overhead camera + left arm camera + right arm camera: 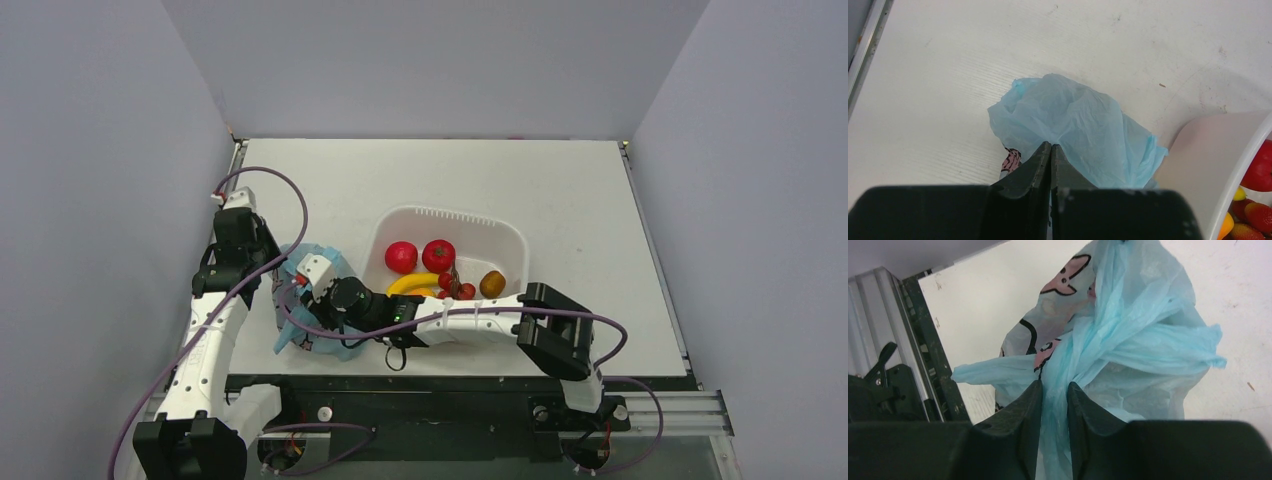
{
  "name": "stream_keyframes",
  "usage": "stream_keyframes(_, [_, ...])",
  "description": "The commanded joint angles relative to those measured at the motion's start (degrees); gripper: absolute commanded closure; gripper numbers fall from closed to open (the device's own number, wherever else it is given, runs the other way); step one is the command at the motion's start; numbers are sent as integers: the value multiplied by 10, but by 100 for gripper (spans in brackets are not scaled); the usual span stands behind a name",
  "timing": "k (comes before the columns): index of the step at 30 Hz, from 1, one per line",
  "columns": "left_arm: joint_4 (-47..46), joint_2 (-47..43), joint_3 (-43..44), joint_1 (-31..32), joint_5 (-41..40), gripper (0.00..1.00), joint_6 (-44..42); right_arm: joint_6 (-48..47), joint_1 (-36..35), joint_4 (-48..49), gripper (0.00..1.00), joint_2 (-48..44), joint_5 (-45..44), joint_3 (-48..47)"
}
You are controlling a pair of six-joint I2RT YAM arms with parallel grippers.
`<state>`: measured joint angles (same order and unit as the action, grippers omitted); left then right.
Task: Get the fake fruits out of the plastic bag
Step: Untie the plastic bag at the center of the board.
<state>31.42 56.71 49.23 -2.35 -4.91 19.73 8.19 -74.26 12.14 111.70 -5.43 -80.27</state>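
Left gripper (1050, 146): clenched on a fold of the plastic bag (1075, 117), fingers nearly meeting, thin blue film pinched between.

Right gripper (1054, 385): clamped on a twisted strand of the same bag, pink-and-black cartoon print up beyond the fingers.

Bag position: crumpled on table (560, 180), just left of white tub (455, 212), caught between both grippers.

Bag contents: cannot tell from any view.

In tub: red round fruit (401, 257) just beside second red fruit (438, 255); small orange-brown fruit (492, 284) toward near right; banana (412, 285) and red grape bunch (455, 285) in between.
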Motion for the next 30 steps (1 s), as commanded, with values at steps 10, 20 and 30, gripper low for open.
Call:
stream_keyframes(10, [-29, -1, 11, -16, -57, 100, 10, 41, -21, 83, 97, -158, -13, 251])
stream_keyframes(20, [29, -2, 84, -19, 40, 59, 54, 33, 10, 84, 96, -156, -1, 192])
stream_keyframes(30, [136, -76, 88, -8, 140, 41, 160, 57, 51, 113, 96, -157, 42, 190])
